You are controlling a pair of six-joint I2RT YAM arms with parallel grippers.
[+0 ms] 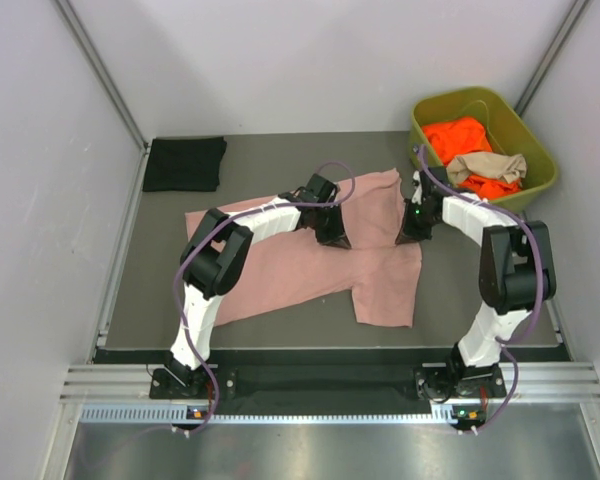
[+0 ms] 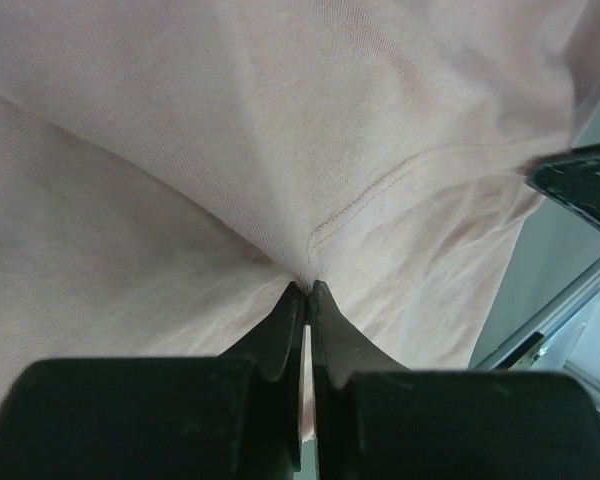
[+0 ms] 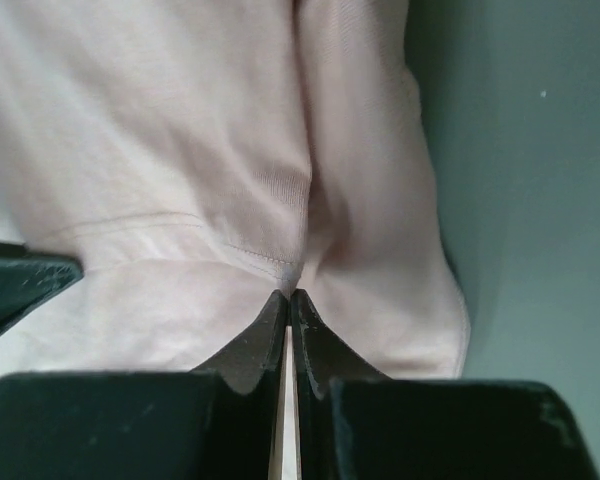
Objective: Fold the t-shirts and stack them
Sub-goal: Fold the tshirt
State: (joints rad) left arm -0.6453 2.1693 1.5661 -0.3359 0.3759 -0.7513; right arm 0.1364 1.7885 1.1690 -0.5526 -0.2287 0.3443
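Observation:
A dusty pink t-shirt [image 1: 300,260] lies spread across the middle of the table. My left gripper [image 1: 335,238] is shut, pinching a fold of the pink t-shirt [image 2: 310,150] near a stitched hem. My right gripper [image 1: 408,236] is shut too, nipping the pink cloth [image 3: 230,150] at a seam close to the shirt's right edge. The two grippers sit a short way apart on the shirt's far right part. A folded black t-shirt [image 1: 185,163] rests at the back left. An orange t-shirt [image 1: 460,138] and a tan t-shirt [image 1: 488,165] lie in the bin.
An olive-green plastic bin [image 1: 536,150] stands at the back right corner. White walls enclose the table on three sides. A metal rail [image 1: 320,382] runs along the near edge by the arm bases. Grey tabletop [image 3: 530,200] shows right of the shirt.

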